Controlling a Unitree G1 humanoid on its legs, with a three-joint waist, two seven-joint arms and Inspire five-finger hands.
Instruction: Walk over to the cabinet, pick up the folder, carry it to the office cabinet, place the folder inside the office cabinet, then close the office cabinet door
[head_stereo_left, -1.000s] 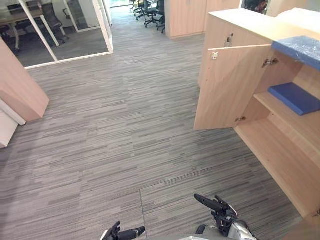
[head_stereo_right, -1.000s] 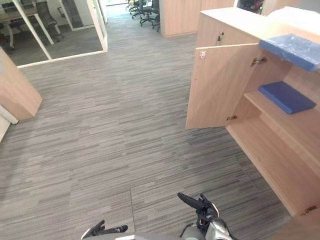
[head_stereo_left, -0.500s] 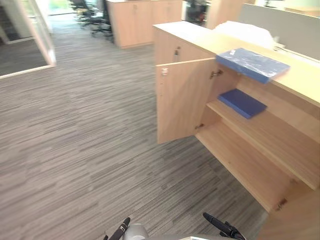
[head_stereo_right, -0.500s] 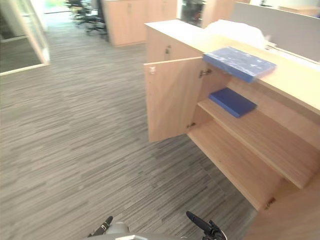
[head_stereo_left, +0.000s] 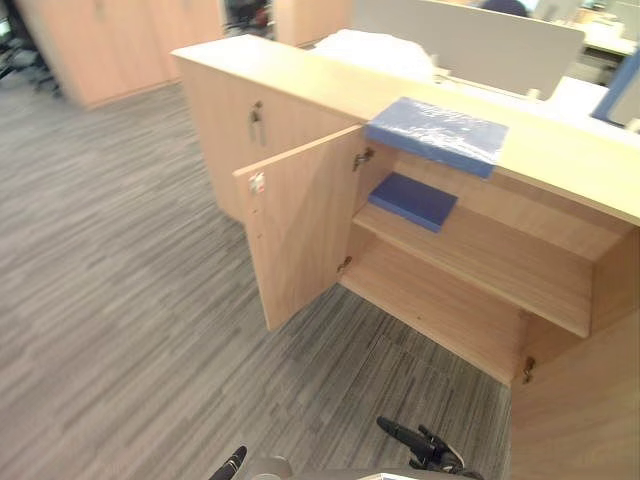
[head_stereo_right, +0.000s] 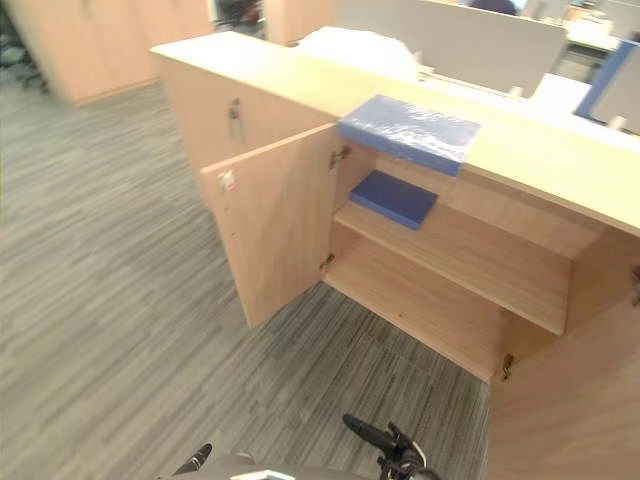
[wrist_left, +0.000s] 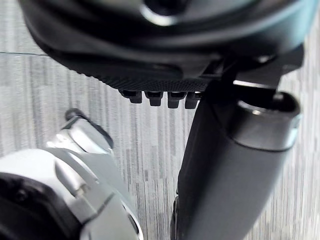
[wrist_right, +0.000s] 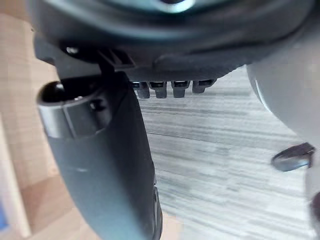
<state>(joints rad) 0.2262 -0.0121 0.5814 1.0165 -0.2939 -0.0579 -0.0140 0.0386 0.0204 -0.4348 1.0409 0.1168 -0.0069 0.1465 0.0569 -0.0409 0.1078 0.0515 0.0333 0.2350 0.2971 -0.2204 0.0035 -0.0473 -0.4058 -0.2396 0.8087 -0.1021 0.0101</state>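
Stance first — left hand (head_stereo_left: 232, 463) and right hand (head_stereo_left: 415, 443) hang loose-fingered, empty at bottom edge; at an angle to upper-right folder (head_stereo_left: 437, 134) atop cabinet (head_stereo_left: 300, 80).

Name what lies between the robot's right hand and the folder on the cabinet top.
Left eye view: grey carpet, then the open cabinet's shelf bearing a second blue folder, separate the right hand from the top folder.

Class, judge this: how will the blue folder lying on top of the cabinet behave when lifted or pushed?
The blue folder appears to overhang the front edge of the cabinet top without drooping, so it is probably stiff. Its cover glints like plastic film, so it is possibly slippery. Lying flat and thin, it should slide rather than roll.
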